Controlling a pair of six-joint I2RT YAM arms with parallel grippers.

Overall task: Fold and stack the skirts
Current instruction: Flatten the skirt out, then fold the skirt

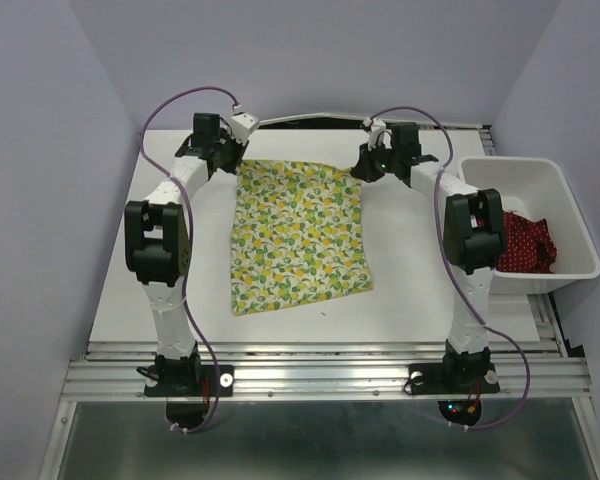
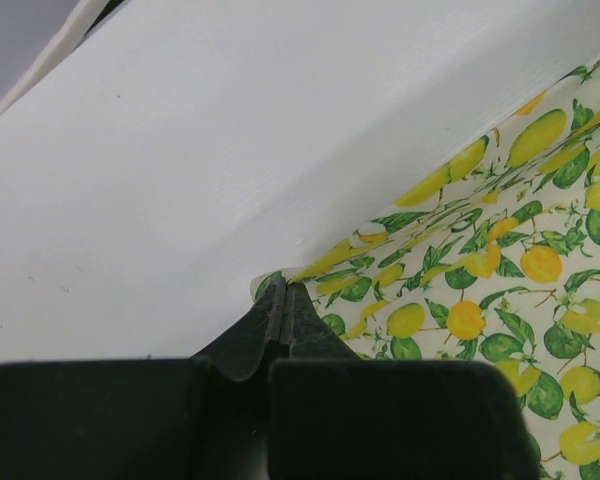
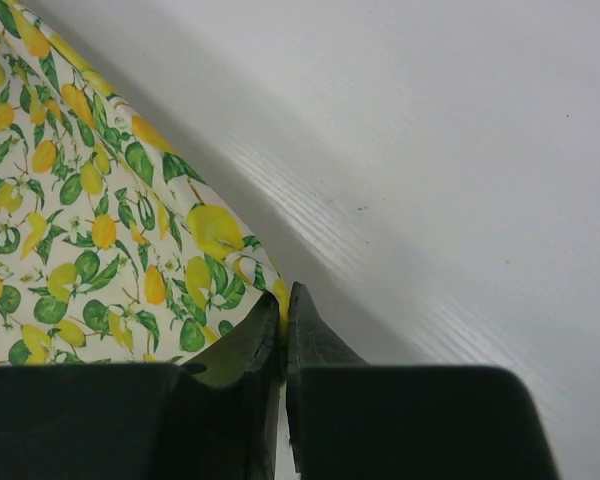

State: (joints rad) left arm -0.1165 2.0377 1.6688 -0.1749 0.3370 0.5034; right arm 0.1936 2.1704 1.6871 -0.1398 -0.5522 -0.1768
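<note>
Lemon skirt [image 1: 298, 235] lies spread flat mid-tabletop [image 1: 410, 290], one layer showing, no fold made yet. Long axis runs approx 12–6 in the top view. The 12 edge is narrower, prob. the waist. The 6 hem is wider and skewed, w/ its 7 corner sitting nearer the bases than its 5 corner.

L claw [image 2: 283, 300] is clenched on the skirt's 11 corner, w/ a sliver of print pinched right at the tips. R claw [image 3: 283, 305] is clenched on the 1 corner, cloth edge caught between the tips. Both are raised clear of the tabletop.

Key relation: the whole skirt lies toward 6 from both claws, i.e. back toward the bases. Neither arm is nearer, since each has its own corner and they're about level w/ each other. Next move, as I judge it, is to carry the 12 edge toward 6 over the hem. Arms need to travel in parallel or the fold goes crooked, esp. w/ that skewed hem.

Cloth is thin and woven-looking and lies nearly flat w/ only light ripples. It'll likely drape and sag between the claws as it's carried. Tabletop is smooth white w/ faint grain, prob. low grip, so the free end may slide.

Red skirt [image 1: 525, 245] w/ small white dots sits crumpled in the bin [image 1: 510, 180] at 3, well apart from both claws. The bin is rigid white plastic, rectangular w/ rounded corners.
</note>
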